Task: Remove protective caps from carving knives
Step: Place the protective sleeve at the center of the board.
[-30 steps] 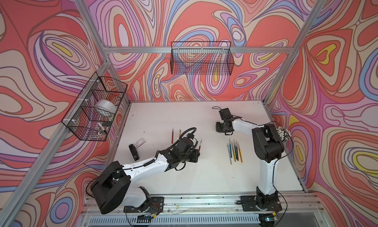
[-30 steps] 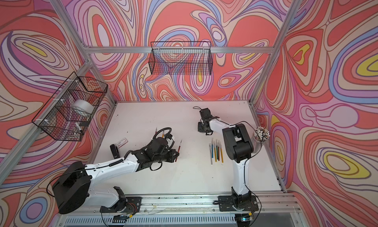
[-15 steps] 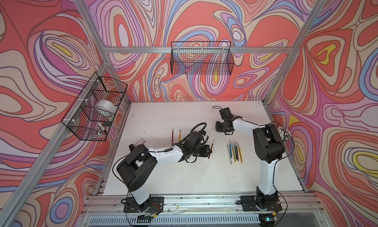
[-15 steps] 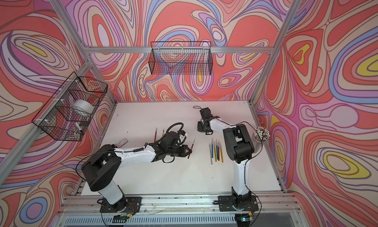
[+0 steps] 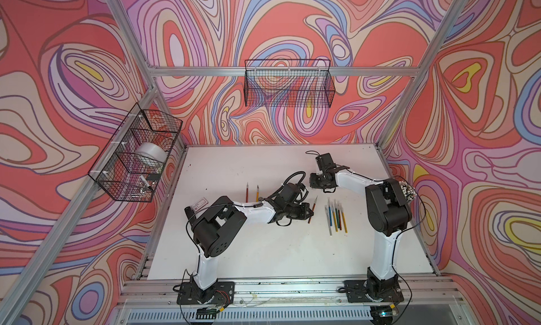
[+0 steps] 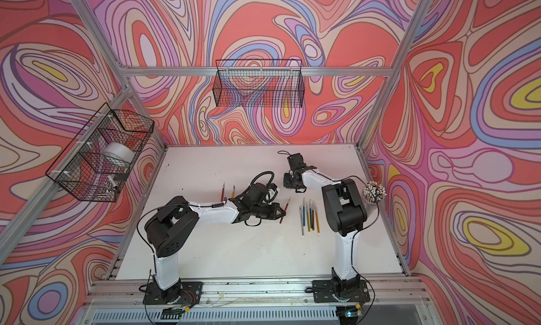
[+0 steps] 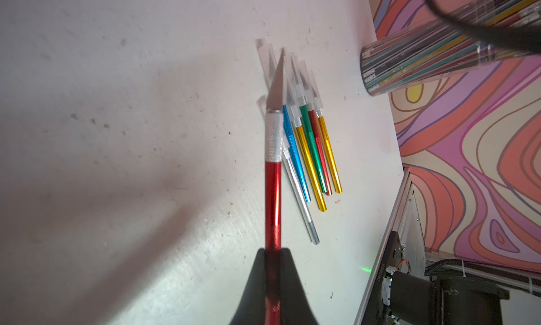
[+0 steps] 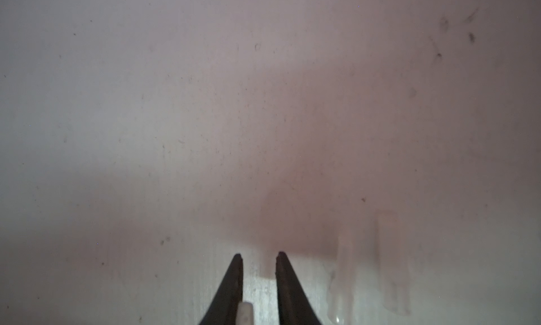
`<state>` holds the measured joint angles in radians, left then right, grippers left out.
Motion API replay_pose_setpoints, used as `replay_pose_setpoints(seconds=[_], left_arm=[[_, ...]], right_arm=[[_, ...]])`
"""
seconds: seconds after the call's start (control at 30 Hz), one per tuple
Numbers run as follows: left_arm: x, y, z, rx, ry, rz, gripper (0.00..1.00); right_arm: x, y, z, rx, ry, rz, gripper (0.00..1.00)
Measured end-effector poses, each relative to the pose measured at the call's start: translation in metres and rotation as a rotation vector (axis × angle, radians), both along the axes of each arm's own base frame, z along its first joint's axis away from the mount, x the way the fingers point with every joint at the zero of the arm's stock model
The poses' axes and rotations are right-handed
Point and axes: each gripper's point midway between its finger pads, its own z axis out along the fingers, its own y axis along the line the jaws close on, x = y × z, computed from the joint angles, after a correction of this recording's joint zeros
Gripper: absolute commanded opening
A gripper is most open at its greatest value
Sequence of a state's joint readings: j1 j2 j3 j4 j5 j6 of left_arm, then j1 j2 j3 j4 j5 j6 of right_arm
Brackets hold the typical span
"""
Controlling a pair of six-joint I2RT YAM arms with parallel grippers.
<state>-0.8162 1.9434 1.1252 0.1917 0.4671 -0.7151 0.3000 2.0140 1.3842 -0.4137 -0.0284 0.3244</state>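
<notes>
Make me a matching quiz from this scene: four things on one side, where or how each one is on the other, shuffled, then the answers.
1. left pincer
2. blue knife
3. white roll
4. white-tipped sticks

A. inside the side wire basket
B. bundled in a clear cup
C. shut on a red knife
D. lying capped on the table

Pairs: 1-C, 2-D, 3-A, 4-B.

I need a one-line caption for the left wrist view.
The left jaws hold an uncapped red carving knife; capped knives lie side by side on the white table.
</notes>
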Motion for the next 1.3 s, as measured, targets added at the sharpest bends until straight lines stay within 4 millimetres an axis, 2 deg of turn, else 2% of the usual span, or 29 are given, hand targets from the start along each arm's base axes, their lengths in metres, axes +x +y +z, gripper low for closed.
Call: replay_pose_setpoints(seconds=[0.13, 0.4, 1.03, 1.3], left_arm=[[0.006, -0.007, -0.001, -0.006, 0.004, 0.002, 0.0], [0.021, -0.011, -0.016, 0.001, 0.029, 0.025, 0.0], [0.056, -0.013, -0.019, -0.019, 0.048, 0.074, 0.0], [0.06, -0.014, -0.031, -0.013, 0.087, 0.091, 0.0]], right_arm=[[-0.004, 0.0, -0.002, 0.002, 0.007, 0.002, 0.23], [-0.007, -0.001, 0.003, 0.006, 0.003, 0.001, 0.23], [-0.011, -0.002, 0.0, 0.003, 0.012, 0.001, 0.22], [-0.011, -0.002, -0.001, 0.001, 0.012, 0.002, 0.22]])
